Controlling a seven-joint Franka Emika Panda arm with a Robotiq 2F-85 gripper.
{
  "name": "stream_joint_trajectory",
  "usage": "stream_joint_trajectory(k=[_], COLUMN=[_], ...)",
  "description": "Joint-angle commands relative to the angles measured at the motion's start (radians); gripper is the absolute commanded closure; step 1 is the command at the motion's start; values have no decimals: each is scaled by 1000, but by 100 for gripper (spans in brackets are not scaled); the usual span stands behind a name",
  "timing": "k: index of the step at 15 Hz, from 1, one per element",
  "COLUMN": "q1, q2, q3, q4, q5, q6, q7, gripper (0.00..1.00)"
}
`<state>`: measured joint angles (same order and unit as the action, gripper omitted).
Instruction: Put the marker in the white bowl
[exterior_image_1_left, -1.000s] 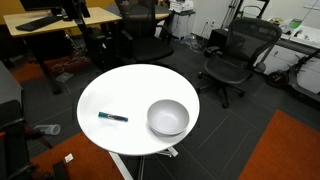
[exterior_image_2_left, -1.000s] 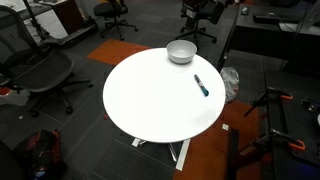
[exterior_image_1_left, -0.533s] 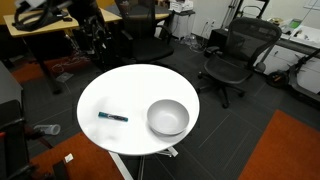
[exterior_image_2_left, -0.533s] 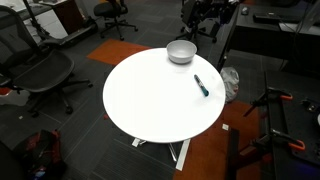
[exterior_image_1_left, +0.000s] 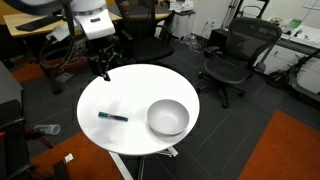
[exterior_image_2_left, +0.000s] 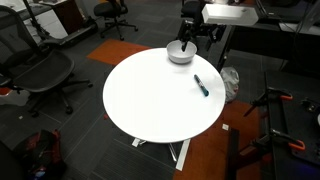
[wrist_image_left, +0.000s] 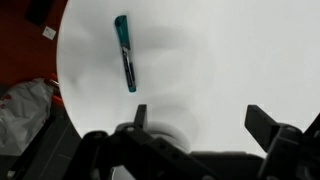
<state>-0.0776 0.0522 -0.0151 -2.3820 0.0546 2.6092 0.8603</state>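
The marker (exterior_image_1_left: 112, 117) lies flat on the round white table (exterior_image_1_left: 130, 90), dark with a teal-blue part; it also shows in the other exterior view (exterior_image_2_left: 200, 85) and in the wrist view (wrist_image_left: 125, 52). The white bowl (exterior_image_1_left: 168, 118) (exterior_image_2_left: 181, 52) stands upright and empty on the same table, apart from the marker. In the wrist view only part of the bowl's rim (wrist_image_left: 172, 118) shows, behind the fingers. My gripper (exterior_image_1_left: 103, 68) hangs open and empty well above the table, its fingers spread wide (wrist_image_left: 200, 122). In an exterior view it sits over the bowl's edge (exterior_image_2_left: 189, 40).
Black office chairs stand around the table (exterior_image_1_left: 232, 55) (exterior_image_2_left: 45, 70). Desks with equipment line the back (exterior_image_1_left: 45, 20). An orange carpet patch (exterior_image_1_left: 290, 145) lies on the floor. A crumpled bag lies by the table's edge (exterior_image_2_left: 229, 82).
The arm has swung in from the background and the gripper now hangs over the table; marker and bowl have not moved.
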Motion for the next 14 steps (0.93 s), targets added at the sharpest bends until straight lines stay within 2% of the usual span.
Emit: stream_joint_trajectory(k=[1,7,14], q1=[16,38,41], q2=[85,205,298], q3=[-49,-111,-126], q4=[25,86,127], q5=[-71,-74,-30], q6=[47,17,3], q7=[107,126,74], gripper=[0,0,0])
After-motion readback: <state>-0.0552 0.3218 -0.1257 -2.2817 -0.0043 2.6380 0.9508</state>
